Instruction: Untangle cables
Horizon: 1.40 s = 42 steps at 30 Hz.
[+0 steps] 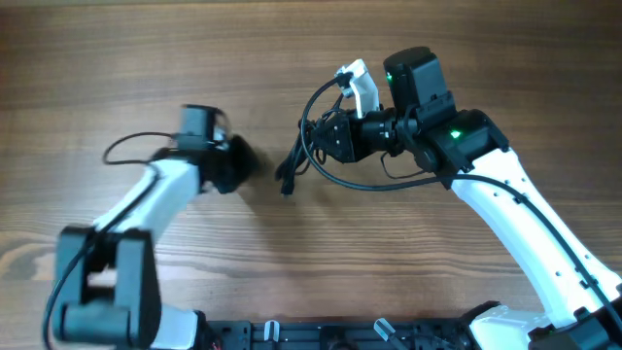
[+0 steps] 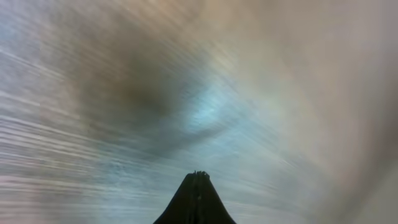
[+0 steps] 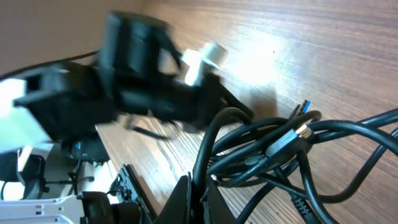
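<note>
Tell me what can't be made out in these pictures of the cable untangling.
- Left wrist view: motion blur smears everything beyond the left claw; nothing else is readable.
- Right wrist view: the left arm is blurred. The cables run off the right edge, hiding their count and far ends.
- Overhead view: the cables' crossings are too small to trace and partly covered by the right arm.

Left end effector (image 2: 197, 178), right end effector (image 3: 195, 185) closed.

Soft, even light covers the wooden table (image 1: 97, 58), shadows faint. The left wrist view is all streaky blur. The right wrist's shows glare on wood, cables (image 3: 280, 149) sharp, the left arm (image 3: 143, 93) blurred.
</note>
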### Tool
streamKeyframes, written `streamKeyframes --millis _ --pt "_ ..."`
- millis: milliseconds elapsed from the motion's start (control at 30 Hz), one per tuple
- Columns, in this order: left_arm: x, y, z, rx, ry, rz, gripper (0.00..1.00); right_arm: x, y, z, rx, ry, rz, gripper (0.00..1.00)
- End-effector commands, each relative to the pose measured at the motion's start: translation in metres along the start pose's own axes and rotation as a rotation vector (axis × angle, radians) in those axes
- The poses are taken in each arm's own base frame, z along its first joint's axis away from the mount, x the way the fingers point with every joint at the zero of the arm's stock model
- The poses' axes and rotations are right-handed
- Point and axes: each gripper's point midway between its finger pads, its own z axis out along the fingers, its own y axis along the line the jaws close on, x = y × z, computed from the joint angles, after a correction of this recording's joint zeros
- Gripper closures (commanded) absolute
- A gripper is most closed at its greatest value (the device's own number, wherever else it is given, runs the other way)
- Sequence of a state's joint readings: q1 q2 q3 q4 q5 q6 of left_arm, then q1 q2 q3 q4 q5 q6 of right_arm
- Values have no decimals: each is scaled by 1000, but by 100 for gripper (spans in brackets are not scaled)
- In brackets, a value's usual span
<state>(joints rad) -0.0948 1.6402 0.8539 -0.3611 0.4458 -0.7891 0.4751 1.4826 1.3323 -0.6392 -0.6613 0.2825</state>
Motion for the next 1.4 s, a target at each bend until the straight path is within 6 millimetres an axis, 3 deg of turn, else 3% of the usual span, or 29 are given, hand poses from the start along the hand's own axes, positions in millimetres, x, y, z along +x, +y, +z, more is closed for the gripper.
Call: streamKeyframes --millis 0,100,300,600,700,767,800,933,1067,1133,1200,1267,1300,1367 --pt "-5 -44 -55 330 114 -15 57 -15 26 -9 -103 -47 -69 96" --pt "-3 -52 -75 467 200 -46 40 -26 54 -15 -252 -73 -73 96" --pt "17 -90 -116 750 380 59 37 -58 93 -33 -425 -179 -121 96" --pt "18 -105 -135 837 436 90 36 -58 93 -33 -427 -182 -128 96" --pt "20 -106 -137 848 451 94 50 -58 93 -33 -426 -183 -128 96" --pt "26 -108 -143 871 492 107 51 -61 91 -33 -413 -199 -131 96" --pt "29 -108 -146 884 514 115 50 -64 90 -32 -401 -212 -133 96" --pt "34 -110 -145 885 529 125 29 -71 94 -36 -412 -244 -162 96" --pt "53 -119 -139 873 587 157 28 -82 99 -41 -421 -292 -166 96" --pt "55 -119 -138 871 591 160 41 -81 98 -40 -419 -286 -160 96" --pt "54 -119 -138 870 587 159 70 -79 97 -39 -415 -274 -150 96" --pt "51 -119 -135 860 565 155 91 -75 93 -36 -400 -264 -171 96" --pt "46 -118 -129 847 512 174 96 -70 89 -34 -386 -248 -181 96" --pt "36 -117 -120 831 404 252 96 -65 77 -30 -342 -227 -167 96"
